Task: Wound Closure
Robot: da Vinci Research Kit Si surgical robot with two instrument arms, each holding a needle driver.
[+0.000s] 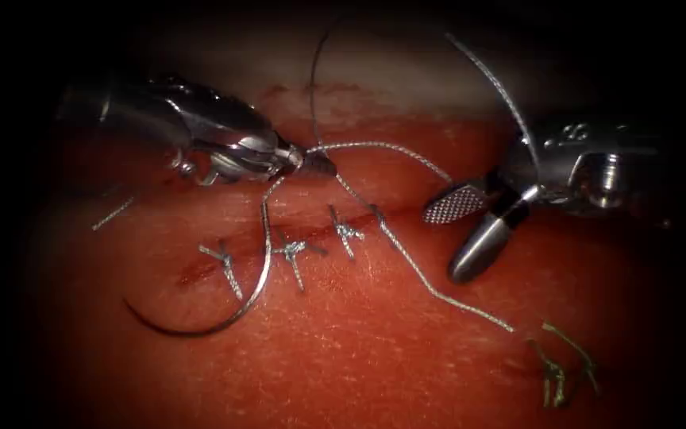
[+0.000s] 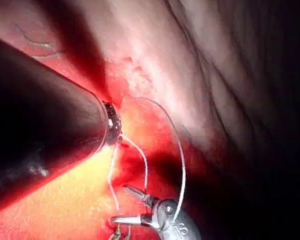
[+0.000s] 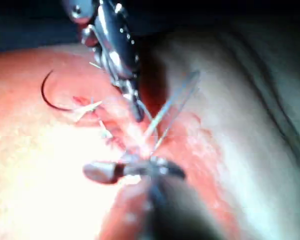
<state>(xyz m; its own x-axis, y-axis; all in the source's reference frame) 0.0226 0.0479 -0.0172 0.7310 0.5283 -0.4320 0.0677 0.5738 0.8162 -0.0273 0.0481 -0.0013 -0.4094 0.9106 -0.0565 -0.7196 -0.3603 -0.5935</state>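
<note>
Above the cut [image 1: 279, 242], the left claw [image 1: 319, 163] grips thread [image 1: 406, 262]; right claw [image 1: 466, 230] gapes empty; needle [image 1: 224, 306] hangs from the left claw by its thread.

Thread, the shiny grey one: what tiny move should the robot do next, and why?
Probably the right tool should close its open jaws on the grey braided thread running just beside them. The left tool pinches thread above the cut, and the curved steel needle dangles from it by the thread over the red tissue.
</note>
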